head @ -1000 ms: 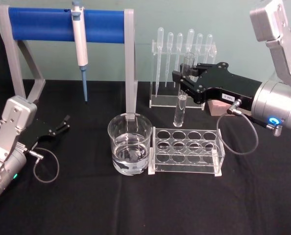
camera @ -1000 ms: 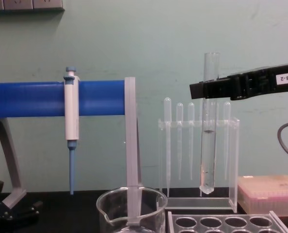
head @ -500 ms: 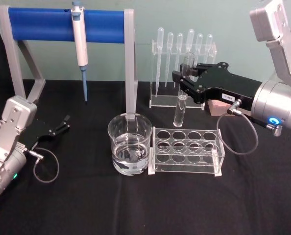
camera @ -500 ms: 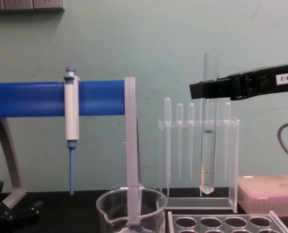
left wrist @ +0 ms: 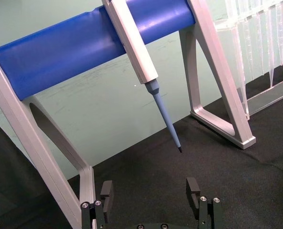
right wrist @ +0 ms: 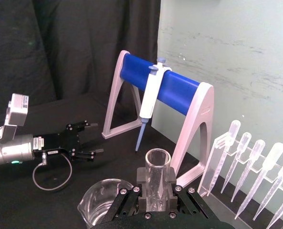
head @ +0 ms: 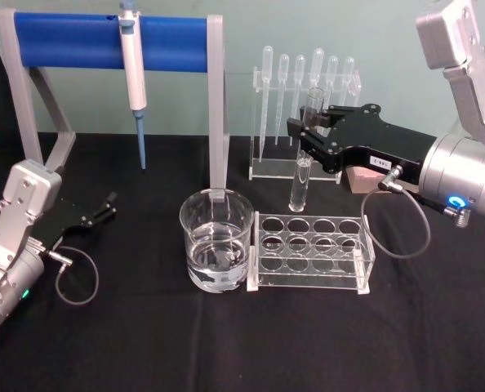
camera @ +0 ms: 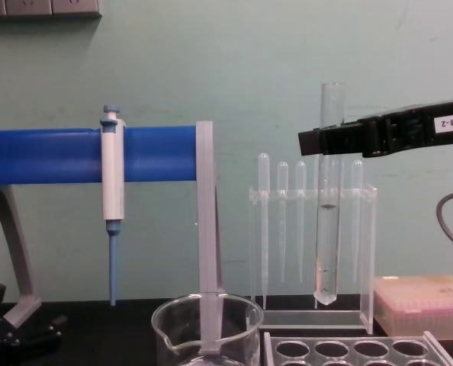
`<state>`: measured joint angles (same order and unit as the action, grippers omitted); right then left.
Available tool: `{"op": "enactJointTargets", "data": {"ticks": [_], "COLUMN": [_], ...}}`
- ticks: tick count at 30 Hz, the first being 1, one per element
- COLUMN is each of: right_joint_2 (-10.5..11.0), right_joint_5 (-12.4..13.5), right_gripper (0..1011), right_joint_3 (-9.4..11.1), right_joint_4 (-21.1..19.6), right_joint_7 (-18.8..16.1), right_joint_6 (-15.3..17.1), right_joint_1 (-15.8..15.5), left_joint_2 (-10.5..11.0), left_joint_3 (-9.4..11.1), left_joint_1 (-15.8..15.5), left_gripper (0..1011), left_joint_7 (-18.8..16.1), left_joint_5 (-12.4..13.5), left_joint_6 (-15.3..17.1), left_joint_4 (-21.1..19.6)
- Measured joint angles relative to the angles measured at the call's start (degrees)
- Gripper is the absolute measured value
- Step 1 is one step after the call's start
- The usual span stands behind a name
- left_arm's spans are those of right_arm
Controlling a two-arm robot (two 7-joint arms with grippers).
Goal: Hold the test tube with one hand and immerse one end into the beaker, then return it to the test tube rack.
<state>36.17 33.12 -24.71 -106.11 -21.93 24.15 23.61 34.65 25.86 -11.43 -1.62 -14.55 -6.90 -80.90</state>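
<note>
The right pincer (head: 308, 135), reaching in from the right, is clenched on the upper part of the test tube (head: 298, 180). We see the tube hanging upright in mid-air, its open rim above the jaws. Its rounded end hangs by the far edge of the test tube rack (head: 312, 249), and the chest view shows open air between them. The beaker (head: 216, 241), holding some clear liquid, stands on the bench (head: 226, 343) just beside the rack's left end, lower than the tube. The dropper stand (head: 267, 167) rises behind the tube. The left pincer (head: 104, 207) rests released, jaws apart, low at the bench's left side, well apart from the glassware.
</note>
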Motion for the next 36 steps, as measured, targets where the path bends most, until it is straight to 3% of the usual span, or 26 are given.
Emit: {"op": "enactJointTargets", "data": {"ticks": [20,26,36], "right_joint_2": [0.0,-0.8,-4.8], "right_joint_5": [0.0,-0.1,-0.2], "right_gripper": [227,227,226], "right_joint_3": [0.0,-2.3,-6.5], "right_joint_4": [0.0,1.3,4.4], "right_joint_7": [0.0,-2.0,-3.7], "right_joint_6": [0.0,0.1,-0.2], "right_joint_1": [0.0,3.2,9.0], "left_joint_2": [0.0,0.0,0.0], "left_joint_3": [0.0,0.0,0.0], "left_joint_1": [0.0,0.0,0.0], "left_gripper": [1000,1000,1000], "left_joint_7": [0.0,0.0,0.0], "left_joint_5": [0.0,0.0,0.0], "left_joint_6": [0.0,0.0,0.0], "left_joint_4": [0.0,0.0,0.0]}}
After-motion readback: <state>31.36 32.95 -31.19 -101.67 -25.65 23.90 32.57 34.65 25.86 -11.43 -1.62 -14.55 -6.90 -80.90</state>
